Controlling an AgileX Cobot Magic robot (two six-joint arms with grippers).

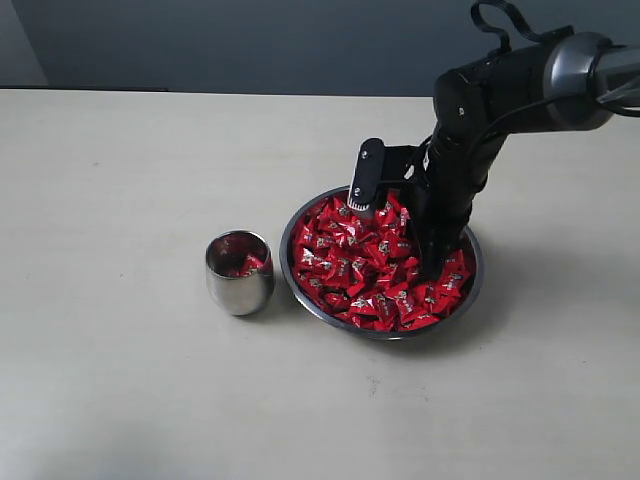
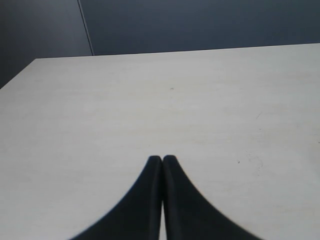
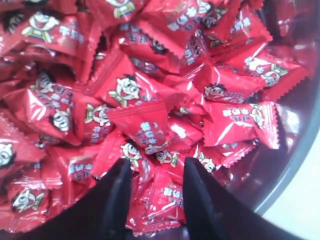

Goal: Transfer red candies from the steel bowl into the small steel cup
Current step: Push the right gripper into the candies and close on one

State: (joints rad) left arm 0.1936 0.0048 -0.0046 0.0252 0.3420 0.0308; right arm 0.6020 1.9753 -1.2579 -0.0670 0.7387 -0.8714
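Black arm (image 1: 478, 112), silver-grey joint (image 1: 578, 66) (cable (image 1: 524, 20) looped above), black claw (image 3: 157, 169).

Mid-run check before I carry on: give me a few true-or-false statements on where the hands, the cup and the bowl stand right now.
1. The right hand is down among the red candies in the steel bowl. True.
2. The small steel cup is empty. False: a few red candies lie in it.
3. The cup stands upright beside the bowl, outside it. True.
4. The left hand is open over the bowl. False: its jaws are shut, and only the table shows under it.
5. The right hand's jaws are pressed together. False: they stand apart, with candies showing between them.
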